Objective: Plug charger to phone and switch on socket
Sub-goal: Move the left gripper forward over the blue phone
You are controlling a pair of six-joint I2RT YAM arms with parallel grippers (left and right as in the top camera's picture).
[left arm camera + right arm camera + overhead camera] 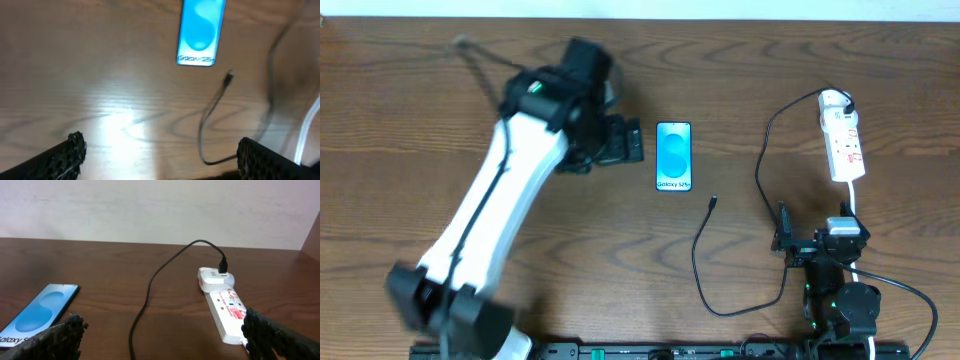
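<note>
A dark brown wooden table (440,60) fills the views, with a pale wall (150,205) behind its far edge. The phone (674,156) lies flat near the middle, its blue screen up. The left gripper (161,142) hangs just to the phone's left, fingers spread wide and holding nothing.

The charger (149,286) has its plug tip (713,203) lying loose just off the phone's lower right corner, apart from it. From there the cable loops toward the near edge, then climbs between the phone and the socket (846,150) to a white adapter (214,278) seated at the strip's rounded far end.

The right gripper (162,324) hangs above the table just near of the socket, jaws wide apart and empty, with the cable's loop between it and the phone. A white cord (307,131) trails from the strip past the right arm. The red switches are too small to read, so their position cannot be told.
</note>
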